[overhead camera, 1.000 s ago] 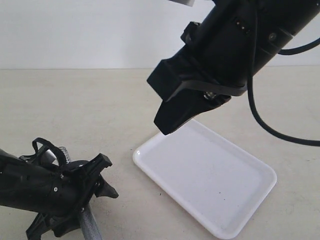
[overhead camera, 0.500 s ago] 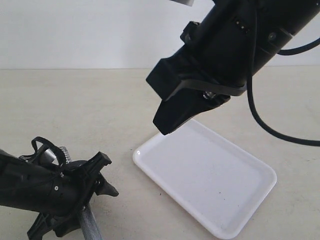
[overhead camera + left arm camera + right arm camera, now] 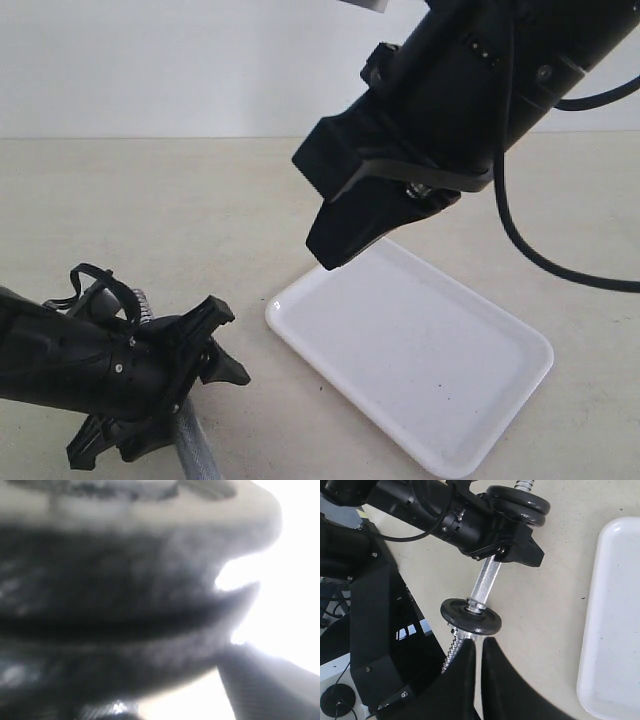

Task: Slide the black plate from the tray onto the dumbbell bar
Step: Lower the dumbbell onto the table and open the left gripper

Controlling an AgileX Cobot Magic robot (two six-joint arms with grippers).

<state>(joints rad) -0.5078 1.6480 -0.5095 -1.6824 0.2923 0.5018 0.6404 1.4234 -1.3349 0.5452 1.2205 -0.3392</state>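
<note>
Exterior view first, going from left to right: the left hand (image 3: 222,345) is down low over the bench (image 3: 150,200), with its fingers spread wide on both sides of the dumbbell bar (image 3: 192,452). It looks let go, not squeezing. The left wrist view is only a dark blur, so it tells nothing more. The right wrist view shows the bar best. The black plate (image 3: 479,622) sits on one end of the bar, with the bar through its hole, well below the tips of the right hand. Two other black discs (image 3: 522,505) sit side by side at the far end of the bar. Next comes the right hand (image 3: 325,258), up in the air near the edge of the tray (image 3: 440,400). Its fingers are pressed together with nothing between them. The white tray lies flat on the bench, apart from the bar, and nothing is on it. So I think the job is about done: the plate is off the tray and on the bar. What may be left is moving the hands away, and maybe pushing the plate further along, but I cannot tell if it needs that. Counting: two hands, one bar, three black discs in all on the bar, one tray, and no disc on the tray.
</note>
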